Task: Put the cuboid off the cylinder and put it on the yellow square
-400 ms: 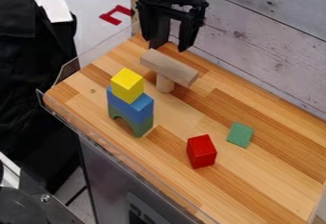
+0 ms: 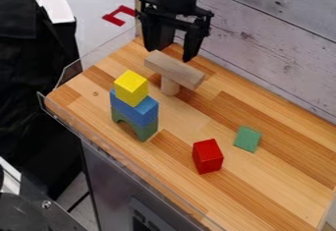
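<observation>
The table (image 2: 275,186) is bordered by clear panels (image 2: 98,58), and all the blocks are held within them. The wooden cuboid (image 2: 174,70) is carried crosswise on the upright cylinder (image 2: 170,86), near a stack in which the yellow cube (image 2: 131,88) is supported by a blue block (image 2: 136,109) on a green arch (image 2: 146,131). Farther right, a red block (image 2: 208,156) and a small green block (image 2: 247,139) are seen, set apart. The tool (image 2: 172,55) is held wide open, with nothing gripped, just beyond the cuboid; it has been lowered slightly since the earlier frame, while the blocks are left unmoved.
</observation>
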### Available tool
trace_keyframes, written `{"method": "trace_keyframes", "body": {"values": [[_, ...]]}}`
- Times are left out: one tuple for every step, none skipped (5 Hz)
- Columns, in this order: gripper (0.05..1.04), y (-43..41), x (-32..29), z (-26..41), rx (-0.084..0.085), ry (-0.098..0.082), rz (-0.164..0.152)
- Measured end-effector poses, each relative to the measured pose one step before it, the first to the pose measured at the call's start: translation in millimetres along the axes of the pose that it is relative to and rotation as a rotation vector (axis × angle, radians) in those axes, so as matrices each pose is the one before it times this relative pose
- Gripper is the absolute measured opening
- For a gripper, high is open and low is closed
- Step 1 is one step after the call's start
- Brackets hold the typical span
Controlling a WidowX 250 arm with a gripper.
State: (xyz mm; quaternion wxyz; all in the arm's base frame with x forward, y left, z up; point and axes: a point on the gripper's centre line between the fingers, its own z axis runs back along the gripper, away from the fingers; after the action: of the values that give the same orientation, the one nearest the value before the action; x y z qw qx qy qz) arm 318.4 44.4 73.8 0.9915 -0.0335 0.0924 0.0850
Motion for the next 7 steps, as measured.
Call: {"method": "trace_keyframes", "body": {"values": [[0.999, -6.18, 5.2, 0.8, -0.0279, 0.034, 0.0159], [0.999, -3.49, 1.99, 3.36, -0.0166, -0.0007, 0.0723], [0.999, -1.93, -0.95, -1.12, -0.0247, -0.0501, 0.235], [0.999, 1.1, -5.05, -4.57, -0.0302, -0.0412, 0.1752], [0.999, -1.41, -4.13, -2.48, -0.0425, -0.0232, 0.1417], [0.999, 2.6, -2.54, -5.24, -0.041, -0.0405, 0.1905], [0.999, -1.38, 0.42, -8.76, -0.0445, -0.0179, 0.1516]]}}
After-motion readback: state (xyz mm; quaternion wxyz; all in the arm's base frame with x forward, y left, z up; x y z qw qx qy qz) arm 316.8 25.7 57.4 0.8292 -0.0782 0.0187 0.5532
